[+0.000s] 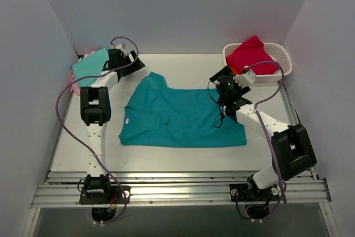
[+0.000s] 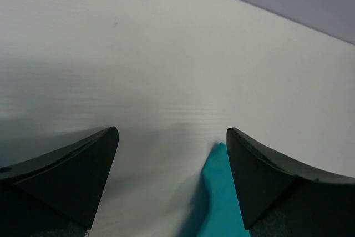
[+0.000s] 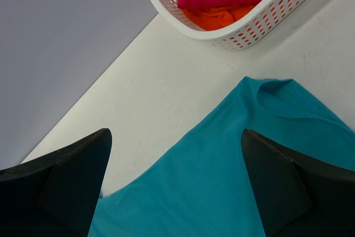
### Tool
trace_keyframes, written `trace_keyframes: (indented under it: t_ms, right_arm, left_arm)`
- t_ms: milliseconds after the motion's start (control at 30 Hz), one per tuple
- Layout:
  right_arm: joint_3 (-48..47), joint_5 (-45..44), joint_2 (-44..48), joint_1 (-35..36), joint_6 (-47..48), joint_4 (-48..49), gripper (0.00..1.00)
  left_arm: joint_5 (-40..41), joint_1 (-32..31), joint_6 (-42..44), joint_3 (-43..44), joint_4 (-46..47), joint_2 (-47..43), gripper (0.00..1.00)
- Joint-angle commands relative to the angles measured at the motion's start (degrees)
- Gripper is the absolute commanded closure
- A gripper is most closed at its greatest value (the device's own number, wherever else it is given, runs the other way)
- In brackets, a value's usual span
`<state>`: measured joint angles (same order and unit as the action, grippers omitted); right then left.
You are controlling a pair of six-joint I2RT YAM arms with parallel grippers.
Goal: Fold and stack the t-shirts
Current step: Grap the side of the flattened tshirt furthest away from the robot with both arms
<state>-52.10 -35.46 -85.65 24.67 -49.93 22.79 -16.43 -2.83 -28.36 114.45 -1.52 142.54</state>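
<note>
Teal shirt: flat, long axis left-right, label end left.
Left gripper: jaws spread, empty.
Right gripper: jaws spread, empty.

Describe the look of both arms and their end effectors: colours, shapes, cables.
The left arm and right arm have slim white links joined by boxy black joint housings. A thin lilac cable loops loosely along each. A small green light glows near the right wrist. The left end effector and right end effector each carry two matte black, wedge-shaped fingers.
</note>
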Motion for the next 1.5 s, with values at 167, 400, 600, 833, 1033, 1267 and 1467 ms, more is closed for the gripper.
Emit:
trace_keyframes:
  t_ms: [167, 400, 600, 833, 1033, 1267, 1467]
  right_arm:
    - [-0.5, 3.6, -0.7, -4.2, 1.5, 5.8, 0.02]
    - [-0.4, 5.9, -3.1, -5.9, 0.8, 6.4, 0.02]
    - [0.2, 7.0, -4.1, -6.6, 0.4, 6.7, 0.02]
    - [0.4, 7.1, -4.1, -7.2, 0.2, 6.6, 0.02]
    - [0.3, 7.6, -4.6, -7.5, 0.0, 6.4, 0.02]
    - [1.2, 7.4, -3.9, -8.3, -0.2, 6.1, 0.02]
    - [1.5, 6.7, -4.4, -8.6, 0.0, 5.8, 0.03]
  left_arm:
    - [-12.2, -0.9, -3.8, 11.4, -5.8, 7.4, 0.06]
    - [-17.7, -3.1, -2.1, 10.2, -8.4, 8.2, 0.06]
    - [-17.2, -4.3, -0.6, 7.5, -9.9, 7.3, 0.06]
    - [-15.8, -4.7, 1.2, 6.8, -12.3, 7.0, 0.04]
    - [-14.3, -4.7, 1.7, 7.9, -13.8, 7.8, 0.43]
    - [-12.4, -4.9, 1.6, 10.9, -16.5, 9.4, 0.85]
    - [-11.5, -5.0, 1.7, 10.2, -16.0, 8.8, 0.98]
